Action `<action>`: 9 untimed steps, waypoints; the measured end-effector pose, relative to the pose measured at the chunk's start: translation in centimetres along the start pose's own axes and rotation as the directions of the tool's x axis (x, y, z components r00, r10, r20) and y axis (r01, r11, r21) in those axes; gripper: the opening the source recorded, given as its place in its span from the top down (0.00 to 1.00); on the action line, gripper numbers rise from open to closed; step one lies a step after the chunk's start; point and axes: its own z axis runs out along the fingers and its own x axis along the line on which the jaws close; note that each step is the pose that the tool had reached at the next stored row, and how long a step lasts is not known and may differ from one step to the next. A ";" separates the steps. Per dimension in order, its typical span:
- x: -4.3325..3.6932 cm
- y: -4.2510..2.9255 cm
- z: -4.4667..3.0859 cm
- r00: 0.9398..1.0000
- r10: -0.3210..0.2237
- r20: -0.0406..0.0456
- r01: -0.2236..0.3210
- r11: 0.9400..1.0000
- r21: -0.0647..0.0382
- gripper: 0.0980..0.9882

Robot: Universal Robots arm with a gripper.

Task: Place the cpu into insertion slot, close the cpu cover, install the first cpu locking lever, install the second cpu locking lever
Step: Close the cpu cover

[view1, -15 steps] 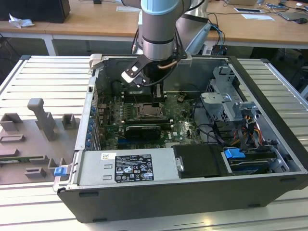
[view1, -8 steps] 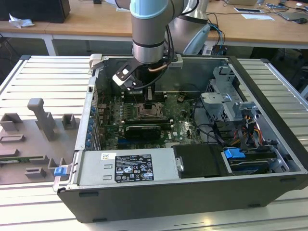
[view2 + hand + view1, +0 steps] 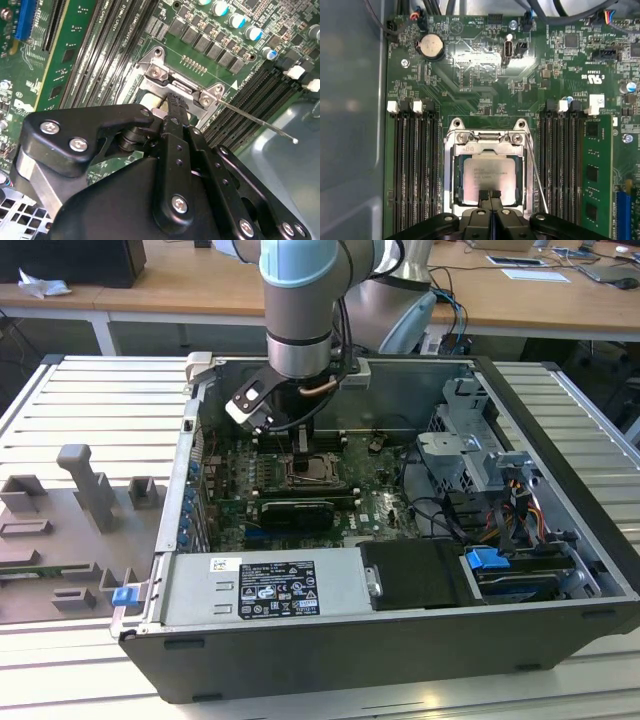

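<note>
The cpu, a pale metal square, lies flat in the socket on the green motherboard. The cpu cover, a silvery frame, lies down around it, and the chip shows through its window. My gripper is shut with nothing between the fingertips, which sit at the chip's edge. In the second wrist view the gripper sits just over the socket's hinge brackets. One thin wire locking lever stands free beside the socket, sticking out past it. In the exterior view the gripper reaches down into the open computer case, over the socket.
Memory slots flank the socket. A dark expansion card lies just in front of the socket, with the power supply nearer still. The drive cage and cables crowd the exterior view's right. A grey fixture stands outside the case.
</note>
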 end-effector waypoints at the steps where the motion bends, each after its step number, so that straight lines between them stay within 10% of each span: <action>1: -0.01 -0.01 0.11 1.000 0.000 0.000 0.000 1.000 0.000 0.99; 9: 0.00 0.62 -0.60 1.000 0.001 0.000 -0.001 1.000 0.001 0.99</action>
